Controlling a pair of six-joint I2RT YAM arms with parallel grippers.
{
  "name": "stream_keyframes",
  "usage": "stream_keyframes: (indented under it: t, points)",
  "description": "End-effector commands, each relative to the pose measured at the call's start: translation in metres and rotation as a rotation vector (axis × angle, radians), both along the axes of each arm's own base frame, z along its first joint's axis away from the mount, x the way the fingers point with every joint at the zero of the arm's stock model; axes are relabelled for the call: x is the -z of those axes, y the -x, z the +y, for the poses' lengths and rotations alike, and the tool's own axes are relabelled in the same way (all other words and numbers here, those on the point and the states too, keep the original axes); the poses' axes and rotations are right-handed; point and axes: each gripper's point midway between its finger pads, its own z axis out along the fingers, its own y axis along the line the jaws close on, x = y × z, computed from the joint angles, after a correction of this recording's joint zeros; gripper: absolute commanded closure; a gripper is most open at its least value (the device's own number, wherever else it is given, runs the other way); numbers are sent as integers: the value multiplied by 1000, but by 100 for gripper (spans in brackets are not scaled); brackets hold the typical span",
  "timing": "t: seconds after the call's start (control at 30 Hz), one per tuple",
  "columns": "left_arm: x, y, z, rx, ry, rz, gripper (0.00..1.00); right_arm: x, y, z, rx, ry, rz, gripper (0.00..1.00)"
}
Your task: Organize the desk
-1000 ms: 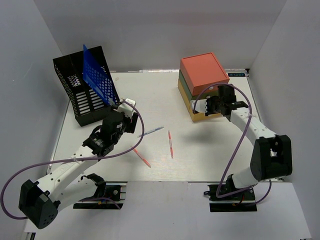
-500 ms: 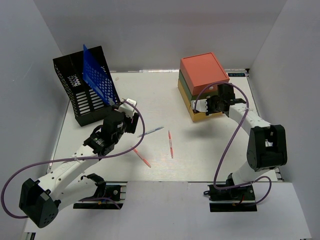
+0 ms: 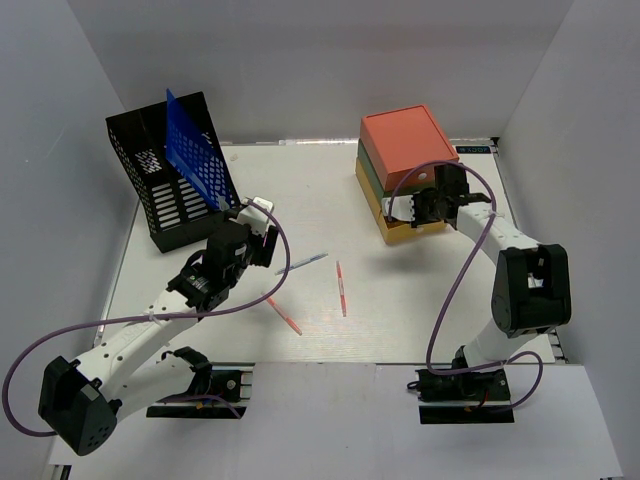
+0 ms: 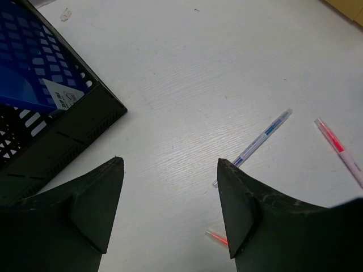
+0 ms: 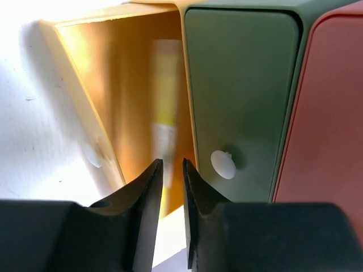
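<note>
The white desk (image 3: 400,300) holds three loose pens: a blue one (image 3: 302,263) (image 4: 261,141), a red one (image 3: 342,288) (image 4: 339,148) and another red one (image 3: 284,315) (image 4: 217,238). My left gripper (image 3: 258,215) (image 4: 170,163) hangs open over bare desk between the file rack and the pens, holding nothing. My right gripper (image 3: 415,208) (image 5: 171,161) is at the pulled-out yellow bottom drawer (image 5: 113,85) of the drawer box (image 3: 405,140). Its jaws stand a narrow gap apart with nothing between them. A blurred yellow and white object (image 5: 165,113) shows inside that drawer.
A black mesh file rack (image 3: 165,190) (image 4: 51,141) with a blue folder (image 3: 195,155) (image 4: 28,68) stands at the back left. The green drawer (image 5: 238,102) with its white knob and the orange one (image 5: 334,124) are shut. White walls enclose the desk.
The right gripper's jaws have parted slightly at the yellow drawer, and its wrist has shifted a little toward the box. The left arm has not moved.
</note>
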Motion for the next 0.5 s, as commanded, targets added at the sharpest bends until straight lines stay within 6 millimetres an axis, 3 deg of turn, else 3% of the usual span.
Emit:
stream_keyframes:
  t: [0.0, 0.2, 0.33, 0.4, 0.43, 0.47]
  points:
    - [0, 2, -3, 12, 13, -5, 23, -12, -4, 2, -13, -12, -17, 73]
    - [0, 1, -5, 16, 20, 2, 23, -18, 4, -1, -10, -20, -20, 71]
    - [1, 2, -11, 26, 54, 14, 27, -52, 25, 11, 53, -203, -21, 75]
    - [-1, 2, -20, 37, 115, 28, 35, -81, 49, 27, 69, -390, -19, 82]
    - [3, 3, -28, 61, 136, 56, 39, -92, 60, 41, 132, -565, 58, 84]
    - [0, 3, -34, 63, 179, 80, 54, -96, 72, 47, 161, -644, 107, 85]
